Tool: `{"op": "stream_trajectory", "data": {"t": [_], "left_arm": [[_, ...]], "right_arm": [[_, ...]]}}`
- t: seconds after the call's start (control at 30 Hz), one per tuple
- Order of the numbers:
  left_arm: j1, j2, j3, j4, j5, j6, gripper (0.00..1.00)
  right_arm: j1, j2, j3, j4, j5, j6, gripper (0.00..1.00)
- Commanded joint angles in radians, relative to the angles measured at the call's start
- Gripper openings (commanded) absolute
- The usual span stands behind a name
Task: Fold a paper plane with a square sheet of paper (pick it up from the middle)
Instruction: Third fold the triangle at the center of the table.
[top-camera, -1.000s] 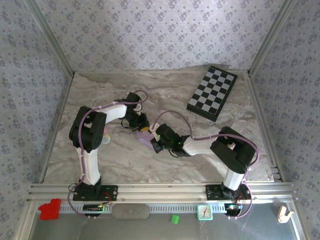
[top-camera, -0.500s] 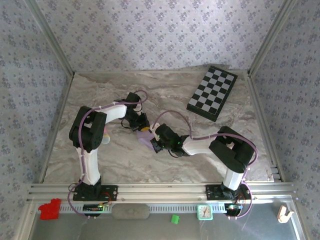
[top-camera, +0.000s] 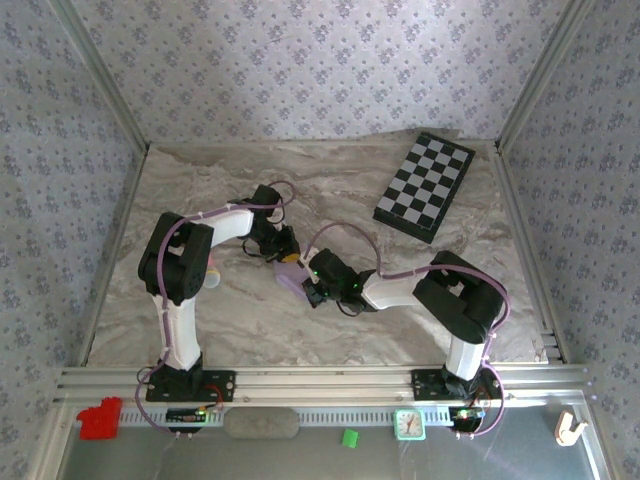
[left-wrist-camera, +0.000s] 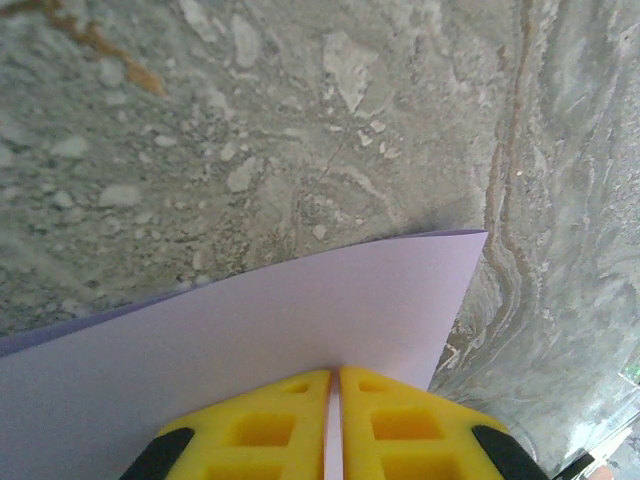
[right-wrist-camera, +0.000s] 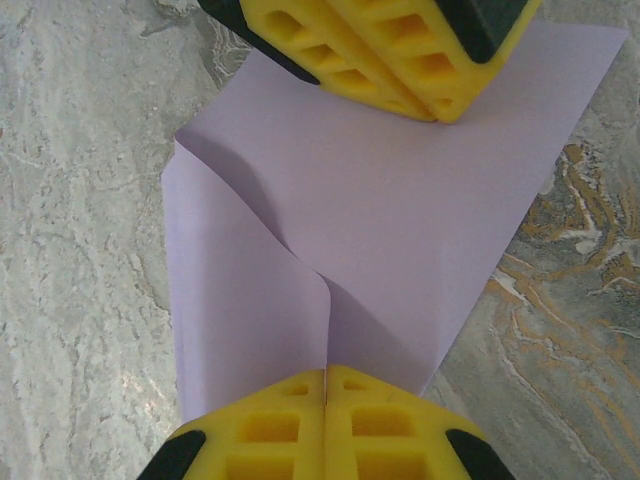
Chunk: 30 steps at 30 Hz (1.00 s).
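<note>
Two grippers hold the paper at the same time, near the middle of the table. The right gripper is squeezed tight on the near edge of the paper, with its yellow fingers pressed together and just a thin line between them. The left gripper is also closed almost all the way, and it presses down on top of the paper, so the two grippers face each other across the sheet. In the right wrist view, one flap on the left side is folded in over the sheet. Its edge runs down to the middle, right by the right gripper's fingers. The other side is flat and plain, with its corner sticking out. So I think the job is only at the start: one fold looks made, maybe a corner fold. The other side needs the same fold, and the pointed nose and the wings are not made yet. The paper may be lifted a little off the table, but I cannot tell for sure. The chequered board lies well apart at the far right corner, and nothing touches it.
</note>
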<state>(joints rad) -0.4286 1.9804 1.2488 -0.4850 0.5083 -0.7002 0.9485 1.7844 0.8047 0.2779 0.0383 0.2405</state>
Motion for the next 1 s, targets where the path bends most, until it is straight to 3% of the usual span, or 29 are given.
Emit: {"op": "stream_trajectory", "data": {"t": [0.0,0.27,0.57,0.97], "left_arm": [[-0.002,-0.018,-0.011,-0.01,-0.004,-0.012,0.13],[0.044,-0.095,-0.055,0.038,-0.019,-0.056,0.16],[0.054,-0.04,-0.083,0.026,-0.013,-0.037,0.14],[0.045,0.002,-0.055,-0.026,-0.048,0.0,0.11]], "right_arm": [[-0.004,0.009,0.021,-0.032,0.011,0.021,0.0],[-0.009,0.009,0.02,-0.037,0.002,0.031,0.0],[-0.03,0.008,0.039,-0.06,-0.055,0.06,0.01],[-0.03,0.019,0.069,-0.123,-0.04,0.071,0.01]]}}
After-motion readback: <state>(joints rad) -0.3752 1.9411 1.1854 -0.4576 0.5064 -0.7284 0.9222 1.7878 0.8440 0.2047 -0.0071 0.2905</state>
